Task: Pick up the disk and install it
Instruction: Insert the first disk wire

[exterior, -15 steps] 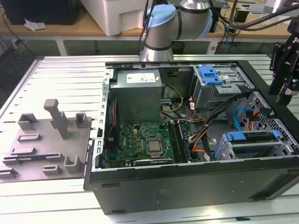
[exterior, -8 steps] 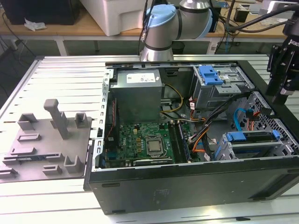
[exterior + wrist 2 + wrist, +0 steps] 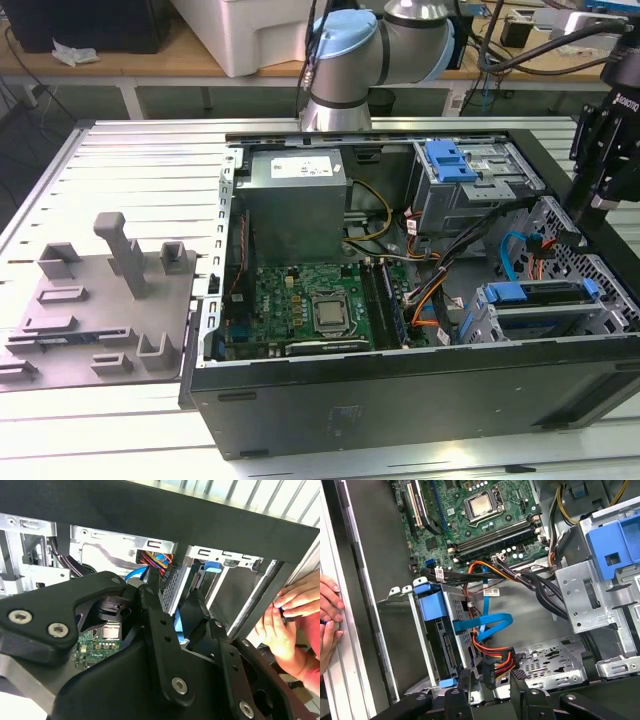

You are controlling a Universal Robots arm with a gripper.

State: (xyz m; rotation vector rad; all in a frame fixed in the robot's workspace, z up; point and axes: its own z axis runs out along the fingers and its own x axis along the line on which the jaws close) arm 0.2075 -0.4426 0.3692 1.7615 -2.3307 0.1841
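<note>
First wrist view gives you the tool (image 3: pixel 492 680), fingers apart, close beside the drive cage (image 3: pixel 418 635) at the exterior view's near right. The disk (image 3: pixel 441 650) sits slotted inside it, blue bracket (image 3: pixel 429 607) outward. Farther off lies the motherboard (image 3: pixel 470 525).

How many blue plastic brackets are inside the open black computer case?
2. One blue plastic bracket tops the grey metal drive cage; the other bracket, nearer the exterior view's right, frames the disk. More may be hidden.
</note>
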